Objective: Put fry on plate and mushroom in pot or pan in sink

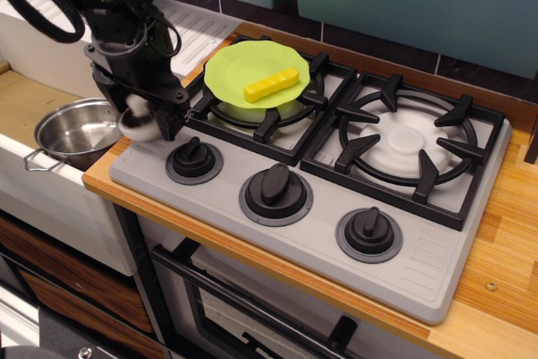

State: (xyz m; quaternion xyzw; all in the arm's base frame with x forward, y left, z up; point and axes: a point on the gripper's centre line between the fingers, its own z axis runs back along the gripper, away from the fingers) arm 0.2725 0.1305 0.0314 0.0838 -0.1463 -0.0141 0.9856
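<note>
The yellow fry (pixel 271 85) lies on the lime-green plate (pixel 231 69), which rests on the left stove burner. My gripper (pixel 141 119) is shut on the white mushroom (pixel 137 121) and holds it just above the stove's left edge, next to the pot. The shiny steel pot (pixel 77 131) stands in the sink (pixel 25 98) at the left, empty inside. The gripper body hides part of the mushroom.
Three black stove knobs (pixel 276 183) line the grey stove front. The right burner grate (pixel 409 145) is bare. A ribbed white drainboard (pixel 193 27) lies behind the arm. The wooden counter edge (pixel 101 182) runs between the sink and the stove.
</note>
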